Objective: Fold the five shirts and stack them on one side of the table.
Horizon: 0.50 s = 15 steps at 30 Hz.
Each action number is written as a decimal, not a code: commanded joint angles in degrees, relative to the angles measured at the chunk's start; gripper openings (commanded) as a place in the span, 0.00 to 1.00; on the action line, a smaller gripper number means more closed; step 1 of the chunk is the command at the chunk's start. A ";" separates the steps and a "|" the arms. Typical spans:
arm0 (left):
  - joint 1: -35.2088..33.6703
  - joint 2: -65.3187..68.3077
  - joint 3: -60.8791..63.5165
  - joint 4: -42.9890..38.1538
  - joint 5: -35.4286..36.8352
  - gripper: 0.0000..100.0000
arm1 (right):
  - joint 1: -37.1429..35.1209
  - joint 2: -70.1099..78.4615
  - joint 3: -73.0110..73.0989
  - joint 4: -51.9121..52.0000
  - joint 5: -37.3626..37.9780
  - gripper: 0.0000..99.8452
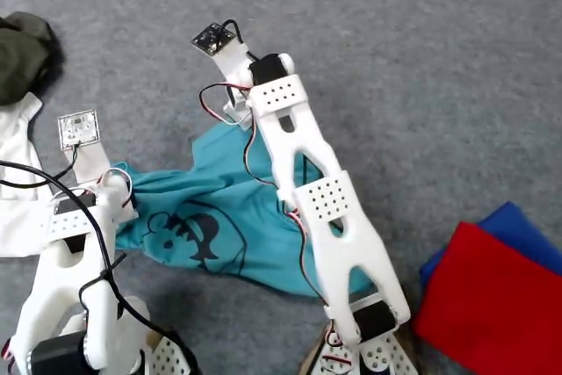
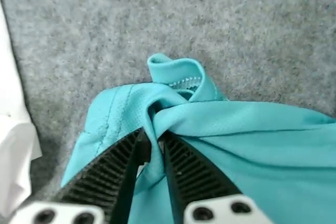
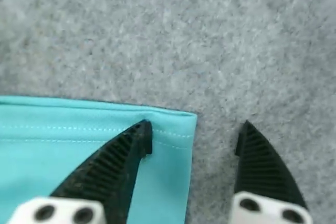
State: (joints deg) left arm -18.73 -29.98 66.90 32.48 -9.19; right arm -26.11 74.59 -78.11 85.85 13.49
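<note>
Left gripper (image 2: 153,144) clenches the teal shirt (image 2: 252,140); right gripper (image 3: 194,129), spread, seemingly straddles its hem corner.

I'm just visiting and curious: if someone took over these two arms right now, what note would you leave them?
Left claw: shut on a bunched edge of the teal shirt.
Right claw: open over its hem corner.
Done: red shirt lies folded on the blue shirt, at one side of the table.
To do: fold teal, then the white shirt and dark green shirt opposite.
</note>
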 commanded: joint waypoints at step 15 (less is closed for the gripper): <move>0.18 -0.04 -2.81 0.97 0.35 0.02 | 3.74 -4.44 -7.96 1.67 -8.18 0.00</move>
State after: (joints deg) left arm -18.73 -29.98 66.81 33.10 -9.19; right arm -23.47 74.86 -81.63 86.37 6.37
